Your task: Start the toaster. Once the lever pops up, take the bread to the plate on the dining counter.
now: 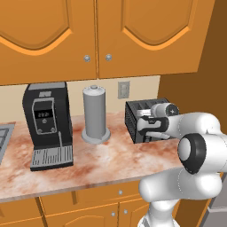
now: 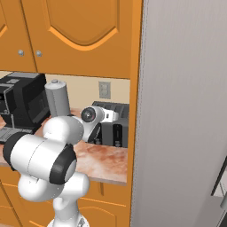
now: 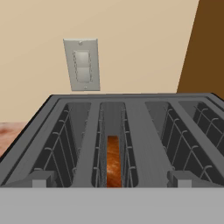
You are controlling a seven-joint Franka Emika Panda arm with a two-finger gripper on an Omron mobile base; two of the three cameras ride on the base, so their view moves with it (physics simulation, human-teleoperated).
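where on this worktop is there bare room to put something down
Free: the marbled worktop in front of the grey canister, between the coffee machine and the toaster. Crowded: the right end, where the arm reaches over the toaster beside the tall grey panel.

One toaster (image 1: pixel 141 120), one bread slice (image 3: pixel 113 161) in its slot, one coffee machine (image 1: pixel 47 125), one grey canister (image 1: pixel 95 114) and one wall switch plate (image 3: pixel 82 64); several cabinet knobs show across the base views.
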